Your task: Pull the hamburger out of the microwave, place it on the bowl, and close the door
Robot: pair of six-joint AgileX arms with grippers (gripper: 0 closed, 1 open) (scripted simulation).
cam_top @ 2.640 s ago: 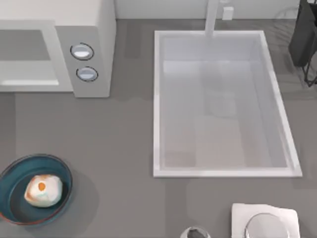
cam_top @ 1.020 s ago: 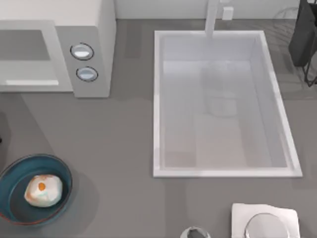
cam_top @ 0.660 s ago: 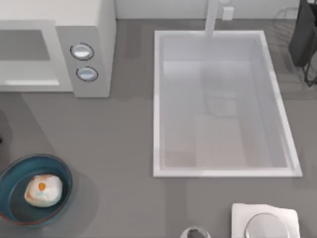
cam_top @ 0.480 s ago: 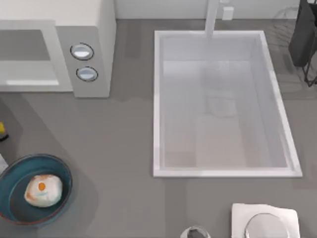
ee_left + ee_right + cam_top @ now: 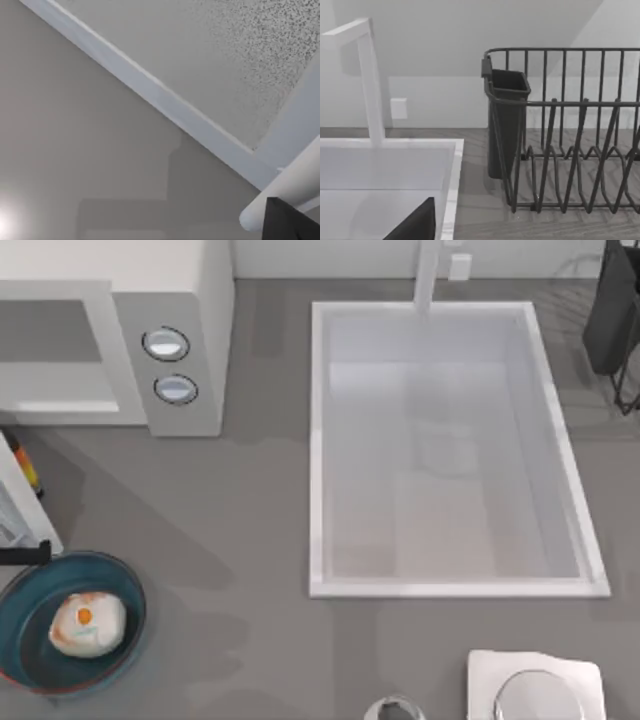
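The hamburger (image 5: 87,625) already sits in the bowl (image 5: 22,655), at the near left of the worktop (image 5: 250,530), so the first two parts of my job look done. What is left, as I judge it, is the door (image 5: 22,502).

From above, the microwave (image 5: 180,310) stands at the far left with its cavity open and its two knobs (image 5: 166,344) facing up. The door shows as a pale panel edge-on at the left border, between the microwave's front and the bowl, so it is swung out and not yet shut.

My left wrist camera looks close onto the door's speckled window (image 5: 240,60) and its pale frame (image 5: 150,92), with the rounded bar handle (image 5: 285,192) just beside a dark bit of my left hand (image 5: 292,220) (whether it is touching, pushing or clear of the handle I cannot tell, nor whether its fingers are spread or closed).

My right arm is parked off at the far right, its camera facing the sink (image 5: 385,170), the tap (image 5: 370,80) and the dish rack (image 5: 570,150). A dark corner of my right hand (image 5: 417,225) shows there; its state I cannot tell either.
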